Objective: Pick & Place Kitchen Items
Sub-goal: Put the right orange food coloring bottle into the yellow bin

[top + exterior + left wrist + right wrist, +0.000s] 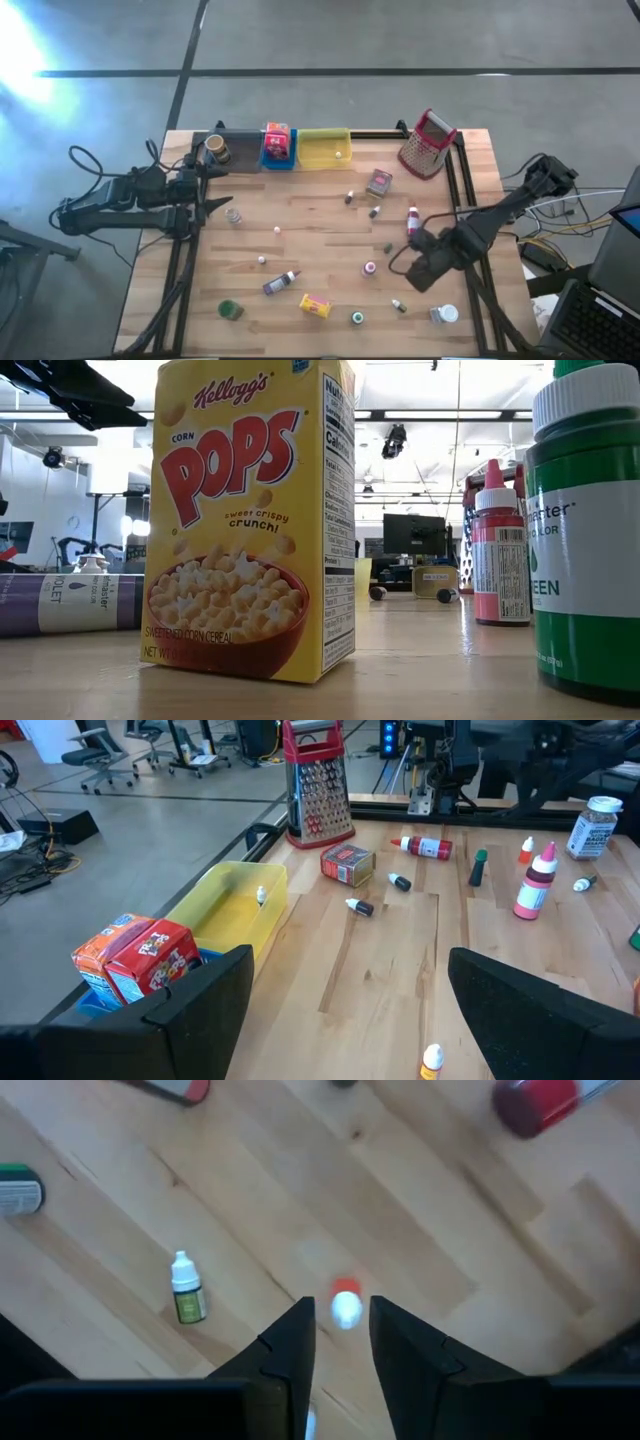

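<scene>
From above, the wooden table [330, 300] carries small kitchen items scattered across it, with a grey tray [232, 148], a blue tray [277, 160] holding a red box, and a yellow tray [325, 150] in a row along the far edge, and a tall metal grater with a red handle [428, 145] near the far right corner. The left gripper [205, 190] waits at the left edge with its fingers spread. The right gripper [415, 250] hangs low over the right half, by a red-capped bottle lying on its side [412, 218].

At table height, a yellow Corn Pops cereal box [250, 520] stands near the front edge between a purple bottle lying flat [70, 603] and a green jar [585, 530].

The left wrist view shows the trays and grater past open fingers.

In the right wrist view, the narrowed fingers [290, 1350] bracket a tiny vial with a white cap and red-orange body [345, 1302], standing well below their tips; there is no contact yet. There is no hold yet; I judge the vial could squirt out or roll away as the jaws close.
</scene>
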